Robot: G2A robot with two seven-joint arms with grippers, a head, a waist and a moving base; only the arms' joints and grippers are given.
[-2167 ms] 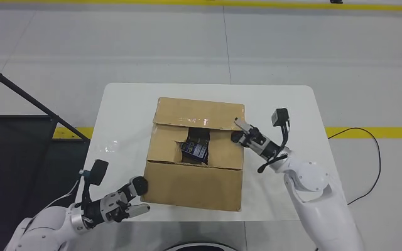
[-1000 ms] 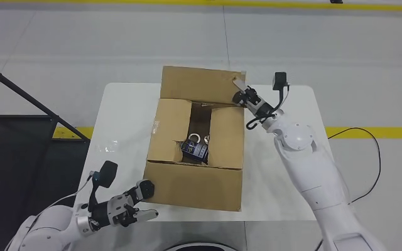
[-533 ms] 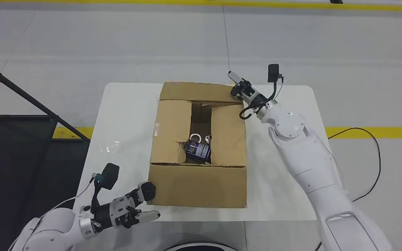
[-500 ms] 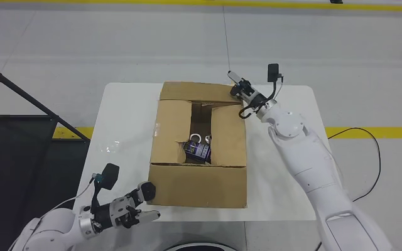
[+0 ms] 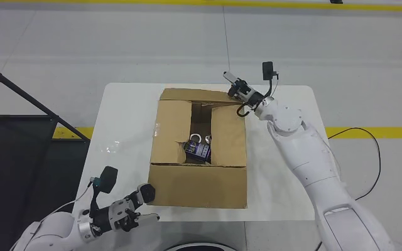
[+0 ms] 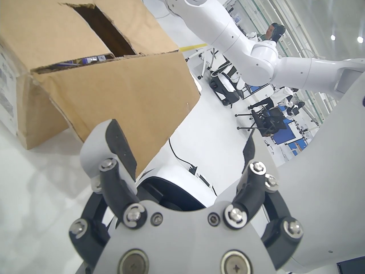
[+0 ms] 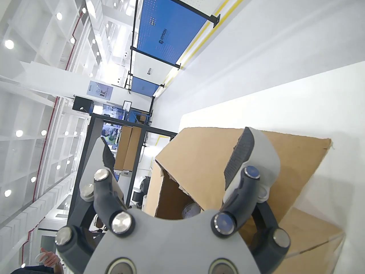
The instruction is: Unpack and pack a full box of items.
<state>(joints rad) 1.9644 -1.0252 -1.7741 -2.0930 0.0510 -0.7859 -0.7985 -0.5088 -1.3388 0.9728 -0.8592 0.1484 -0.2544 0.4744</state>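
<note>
I see the box [image 5: 188,182] in the middle of the table [image 5: 119,125], the right gripper [image 5: 233,85] spread open at its far flap [image 5: 198,94] in the upper right and the left gripper [image 5: 141,199] also open by its lower left corner, so this unheld flap may fall shut.

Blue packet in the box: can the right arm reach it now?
Probably, but tight: the blue packet shows through a narrow gap between the top flaps of the box; the right gripper, open, is at the far edge.
</note>
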